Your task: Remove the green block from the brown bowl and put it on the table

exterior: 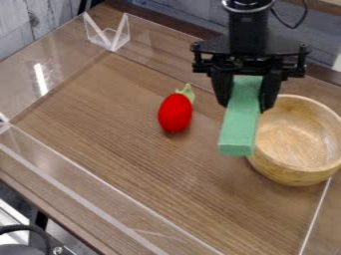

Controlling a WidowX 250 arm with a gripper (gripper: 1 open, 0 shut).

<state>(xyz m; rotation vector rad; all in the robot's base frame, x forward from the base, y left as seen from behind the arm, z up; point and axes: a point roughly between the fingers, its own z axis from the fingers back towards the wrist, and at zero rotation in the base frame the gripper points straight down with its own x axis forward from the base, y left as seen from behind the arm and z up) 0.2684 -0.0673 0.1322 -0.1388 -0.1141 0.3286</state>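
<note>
My gripper [248, 84] is shut on the top end of the green block [242, 120], a light-green bar that hangs nearly upright, tilted a little. The block's lower end hovers above the table [107, 149], just left of the brown bowl [301, 147]. That bowl, round and light wood, sits at the right side with nothing visible inside. The black fingers [221, 86] reach down from the arm at the top of the view.
A red strawberry-like toy [174, 112] lies on the wood left of the hanging block. Clear acrylic walls [54, 80] run along the left, back and front edges. A folded clear piece [107, 33] stands at the back left corner.
</note>
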